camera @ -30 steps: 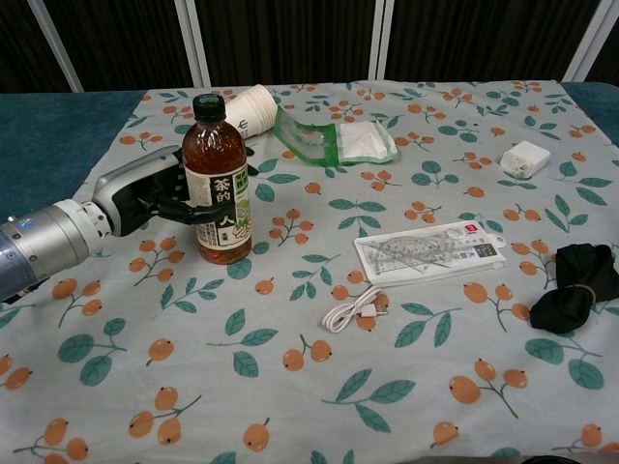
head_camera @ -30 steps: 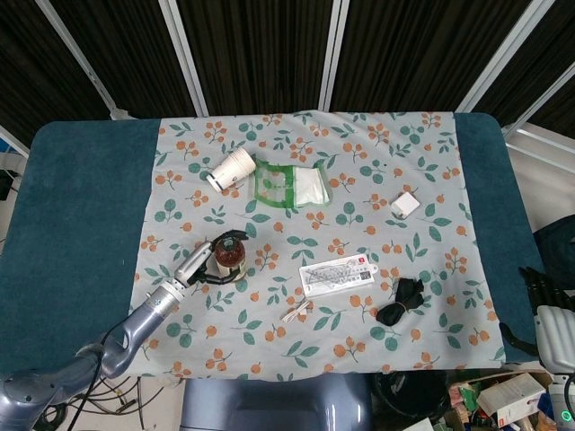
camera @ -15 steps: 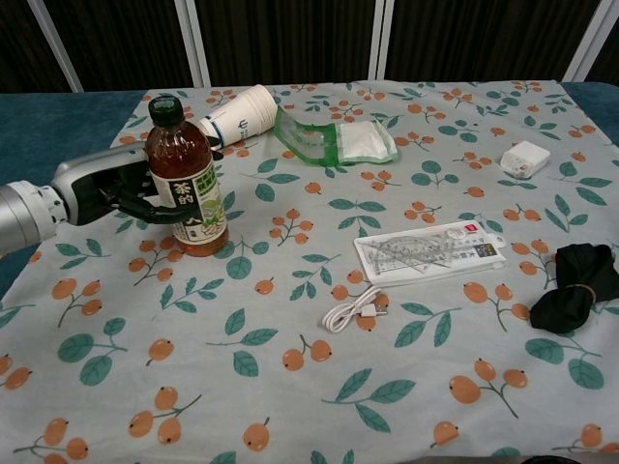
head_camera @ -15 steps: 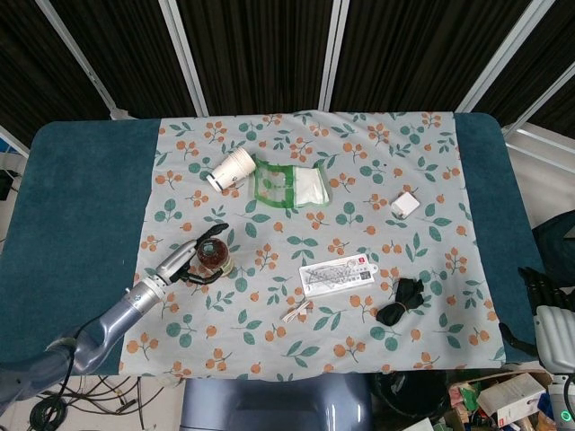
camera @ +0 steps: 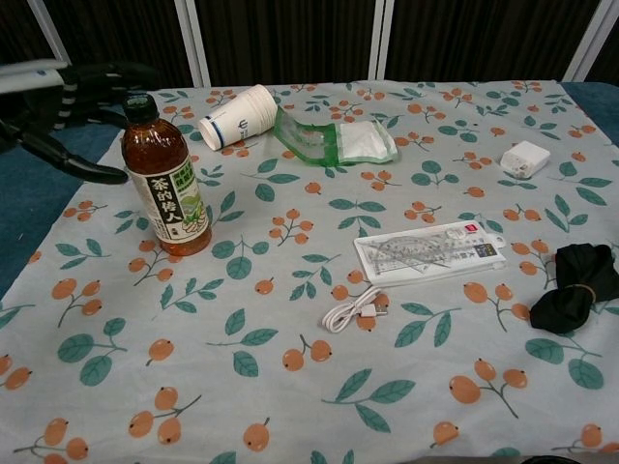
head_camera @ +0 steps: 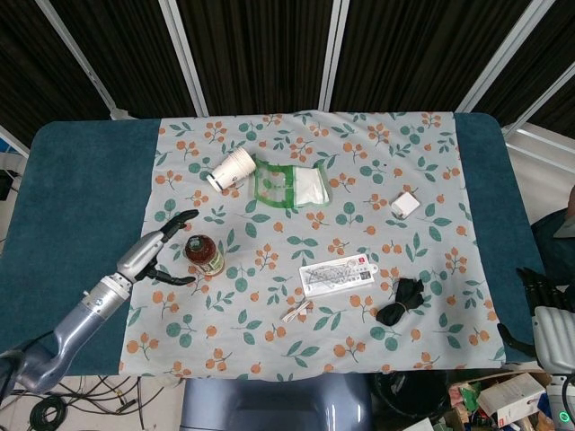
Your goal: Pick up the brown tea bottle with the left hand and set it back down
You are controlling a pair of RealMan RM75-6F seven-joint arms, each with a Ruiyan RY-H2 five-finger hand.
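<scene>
The brown tea bottle stands upright on the floral cloth near its left side, with a dark cap and a green and white label. My left hand is just left of the bottle, raised and spread wide, with nothing in it. A thin gap shows between its fingers and the bottle. My right hand is at the right edge of the head view.
A paper cup lies on its side behind the bottle, next to a green plastic pouch. A ruler pack, a white cable, a black cloth bundle and a white charger lie to the right.
My left hand carried the bottle leftwards across the cloth, let go of it and drew back to the left and up. The bottle now stands alone.
</scene>
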